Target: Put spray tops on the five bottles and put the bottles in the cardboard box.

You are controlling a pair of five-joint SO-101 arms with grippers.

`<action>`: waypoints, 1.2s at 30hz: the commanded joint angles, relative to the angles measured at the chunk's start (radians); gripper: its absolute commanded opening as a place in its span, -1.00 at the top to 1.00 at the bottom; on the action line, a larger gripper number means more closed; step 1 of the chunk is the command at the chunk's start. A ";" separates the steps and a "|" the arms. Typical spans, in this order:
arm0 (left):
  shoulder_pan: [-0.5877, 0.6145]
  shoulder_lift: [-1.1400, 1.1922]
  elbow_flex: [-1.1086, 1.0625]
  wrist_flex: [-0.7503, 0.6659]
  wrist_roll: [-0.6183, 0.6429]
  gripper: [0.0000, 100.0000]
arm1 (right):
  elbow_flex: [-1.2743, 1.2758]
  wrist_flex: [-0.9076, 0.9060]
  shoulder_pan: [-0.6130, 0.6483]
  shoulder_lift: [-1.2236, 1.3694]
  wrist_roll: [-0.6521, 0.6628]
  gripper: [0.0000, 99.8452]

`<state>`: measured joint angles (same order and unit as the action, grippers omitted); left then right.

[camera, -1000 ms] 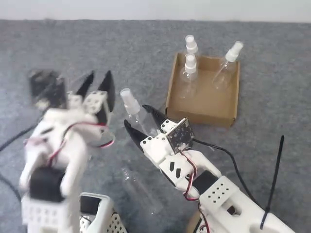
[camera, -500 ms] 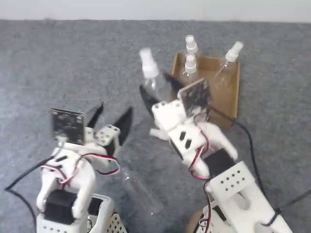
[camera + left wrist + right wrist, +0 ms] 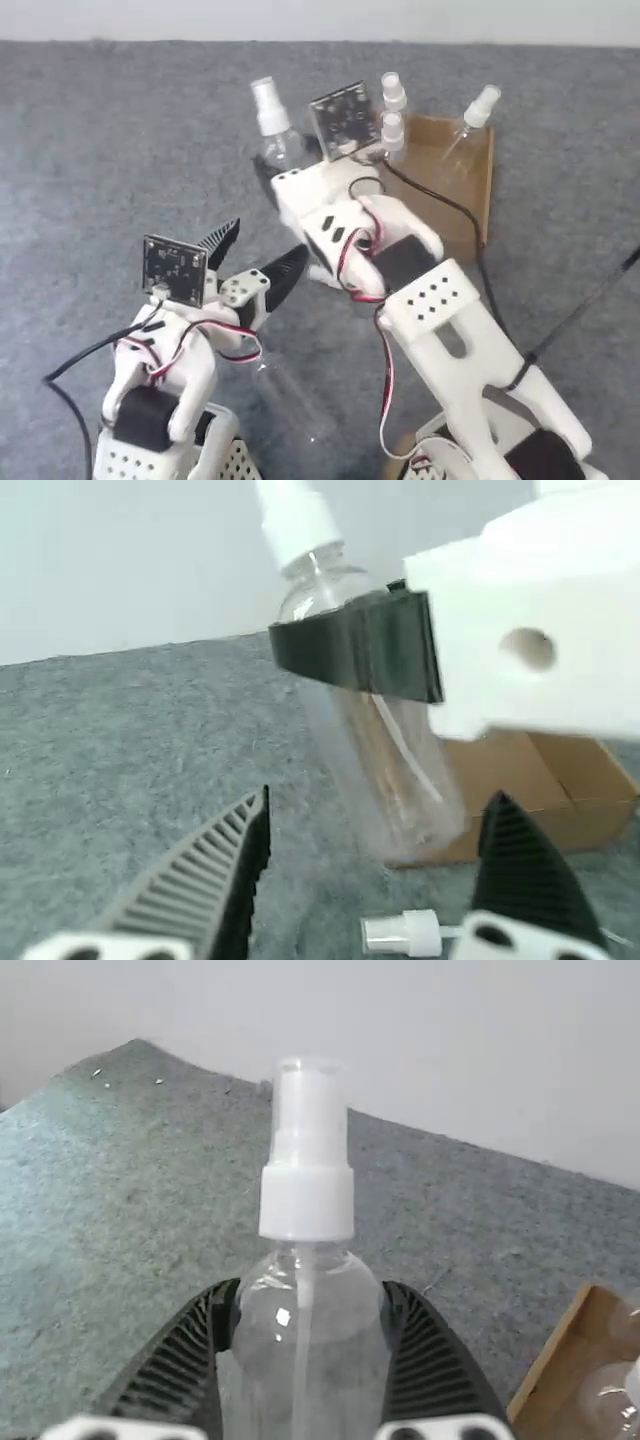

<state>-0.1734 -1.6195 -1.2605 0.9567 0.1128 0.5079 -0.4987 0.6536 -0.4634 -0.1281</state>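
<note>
Clamps bottle (image 3: 275, 140) in right gripper (image 3: 300, 1360), upper middle; likely light, slick, thin-walled: best squeezed gently round the body. Spreads left gripper (image 3: 266, 242) wide, empty, lower left.

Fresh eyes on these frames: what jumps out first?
The right gripper holds a capped bottle upright in the air, just left of the box in the high view. Three more capped bottles sit at the box's far end. Near the front, the left gripper hangs open by an uncapped bottle lying on the table.
</note>
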 commanded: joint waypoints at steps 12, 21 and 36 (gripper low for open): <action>0.011 -0.009 -0.039 -0.086 -0.043 0.37 | -0.077 -0.271 0.022 -0.277 0.069 0.99; 0.005 -0.009 -0.036 -0.069 -0.040 0.37 | -0.075 -0.315 0.024 -0.344 0.064 0.99; 0.011 -0.009 -0.041 -0.069 -0.038 0.38 | -0.077 -0.406 -0.225 -0.390 0.193 0.99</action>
<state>-0.1657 -1.6164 -1.3065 0.8968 0.0760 0.4987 -0.8761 0.5386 -0.7764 0.0069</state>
